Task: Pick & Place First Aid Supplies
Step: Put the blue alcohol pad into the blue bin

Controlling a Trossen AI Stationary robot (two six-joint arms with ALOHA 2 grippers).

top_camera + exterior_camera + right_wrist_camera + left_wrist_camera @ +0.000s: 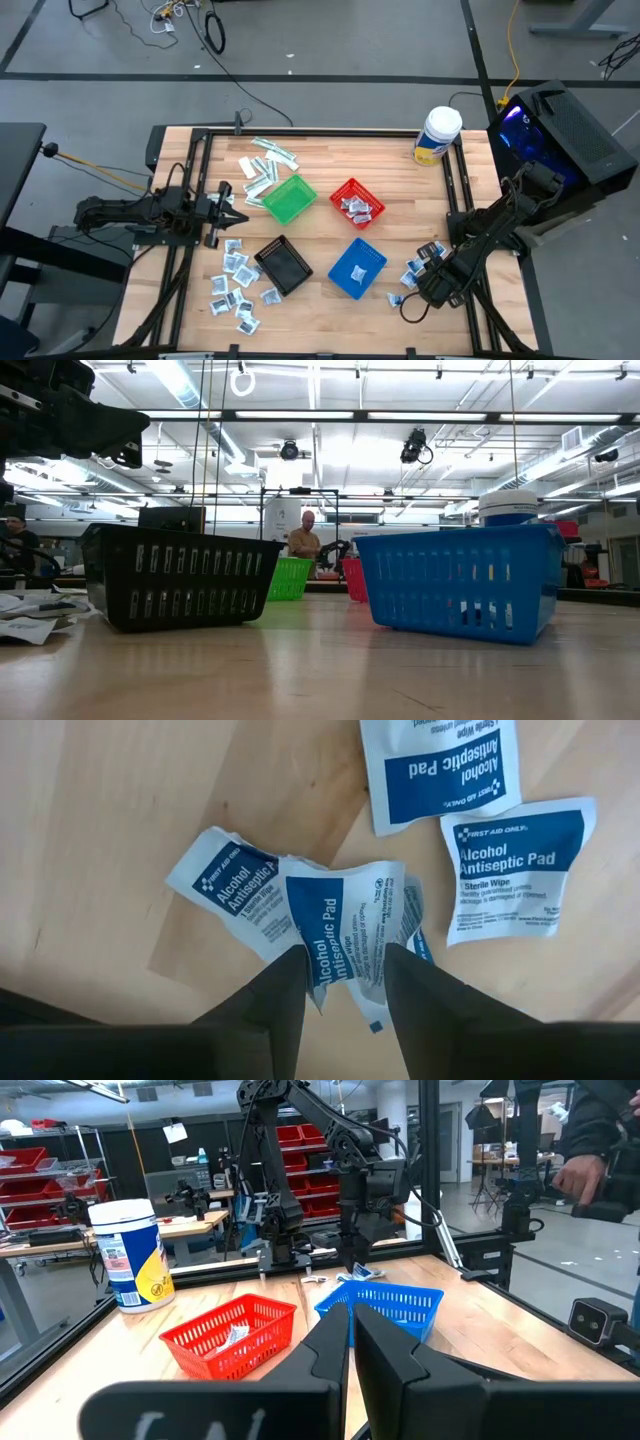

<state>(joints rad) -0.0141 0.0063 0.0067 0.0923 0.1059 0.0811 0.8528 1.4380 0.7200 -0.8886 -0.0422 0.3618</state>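
From above, the wooden table [400, 150] carries four baskets, and the right gripper [432, 283] is down among sachets near the blue basket [357, 267]. Only its wrist view shows the catch: jaws clamped on a crumpled alcohol antiseptic pad [345, 935], two flat pads [515, 865] just beyond the fingertips. Left gripper [350, 1342] jaws together, hovering.

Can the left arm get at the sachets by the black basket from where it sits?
Probably yes. The left gripper hangs shut just beyond the pile of sachets, with bare table between. The black basket sits beside them, not across the path.
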